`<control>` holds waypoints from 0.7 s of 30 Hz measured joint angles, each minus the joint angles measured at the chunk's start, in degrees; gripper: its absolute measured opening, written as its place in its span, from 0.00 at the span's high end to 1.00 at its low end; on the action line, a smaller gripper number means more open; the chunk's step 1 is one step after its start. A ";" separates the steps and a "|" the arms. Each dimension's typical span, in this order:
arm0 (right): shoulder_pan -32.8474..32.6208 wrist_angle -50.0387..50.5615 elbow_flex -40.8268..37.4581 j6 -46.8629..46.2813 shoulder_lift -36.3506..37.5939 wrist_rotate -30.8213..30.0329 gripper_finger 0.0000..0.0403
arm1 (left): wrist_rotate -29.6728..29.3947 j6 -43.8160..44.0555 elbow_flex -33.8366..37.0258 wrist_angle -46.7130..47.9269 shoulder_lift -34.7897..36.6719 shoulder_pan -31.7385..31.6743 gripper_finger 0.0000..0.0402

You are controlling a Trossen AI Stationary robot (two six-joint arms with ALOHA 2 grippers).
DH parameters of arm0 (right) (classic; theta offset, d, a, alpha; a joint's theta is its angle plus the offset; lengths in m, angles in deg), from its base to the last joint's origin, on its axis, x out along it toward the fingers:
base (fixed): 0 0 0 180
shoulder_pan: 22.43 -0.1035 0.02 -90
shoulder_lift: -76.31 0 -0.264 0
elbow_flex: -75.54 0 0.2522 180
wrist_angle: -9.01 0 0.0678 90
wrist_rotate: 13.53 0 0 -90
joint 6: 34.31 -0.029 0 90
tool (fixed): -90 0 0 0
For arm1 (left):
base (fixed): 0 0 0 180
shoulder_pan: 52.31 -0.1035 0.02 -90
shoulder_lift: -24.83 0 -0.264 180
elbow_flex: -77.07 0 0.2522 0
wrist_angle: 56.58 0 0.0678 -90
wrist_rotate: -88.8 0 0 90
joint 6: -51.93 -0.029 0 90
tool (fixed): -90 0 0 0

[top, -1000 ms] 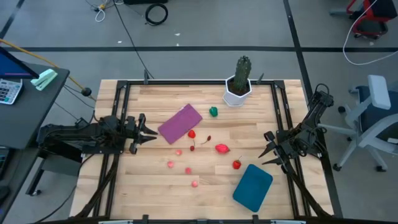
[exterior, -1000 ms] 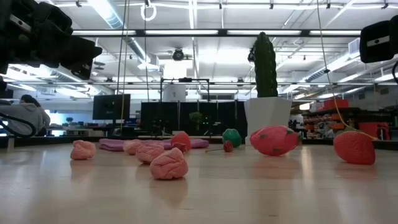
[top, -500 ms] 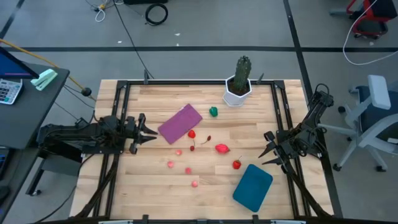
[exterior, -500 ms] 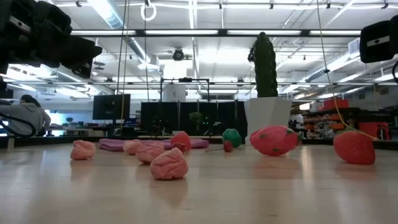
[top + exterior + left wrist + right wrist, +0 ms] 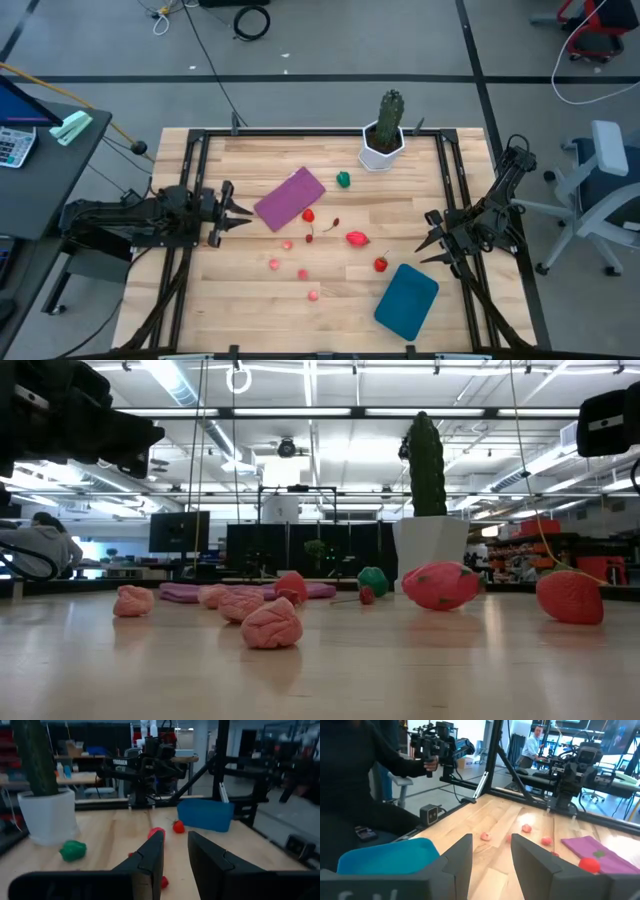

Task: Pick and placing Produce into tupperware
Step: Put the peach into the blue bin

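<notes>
The produce lies scattered mid-table: a green piece [image 5: 344, 179], red pieces [image 5: 308, 215] [image 5: 357, 238] [image 5: 381, 264] and several pink ones such as [image 5: 302, 273], all resting on the wood. The teal tupperware [image 5: 407, 300] sits flat near the table's near-right corner and also shows in the right wrist view [image 5: 390, 856]. My left gripper [image 5: 240, 208] hovers open at the table's left side, pointing right at the produce. My right gripper [image 5: 428, 238] hovers open at the right side, just beyond the tupperware, pointing left.
A flat purple rectangle [image 5: 290, 197] lies left of centre, one red piece at its edge. A tall cactus in a white pot [image 5: 383, 135] stands at the far edge. A black frame [image 5: 300, 133] borders the table. Bare wood lies along the near-left part.
</notes>
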 joint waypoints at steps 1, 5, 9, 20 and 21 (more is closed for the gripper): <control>0.00 -0.01 0.00 -0.20 0.00 0.01 0.64 | 0.00 1.65 -0.01 0.00 0.00 0.00 0.77; 0.01 -0.03 0.00 -0.41 0.02 0.02 0.64 | 0.01 6.85 -0.02 0.01 0.00 0.00 0.77; 0.00 -0.65 -0.04 -1.25 0.00 -0.42 0.64 | 0.00 11.06 -0.02 -0.04 0.00 0.00 0.77; 1.61 -10.43 -0.07 4.06 -0.02 -22.84 0.64 | -0.66 9.57 -6.17 0.34 -0.18 0.04 0.77; 1.90 -10.41 -0.07 4.11 -0.02 -22.84 0.64 | -0.67 8.25 -8.61 2.51 -0.45 0.04 0.77</control>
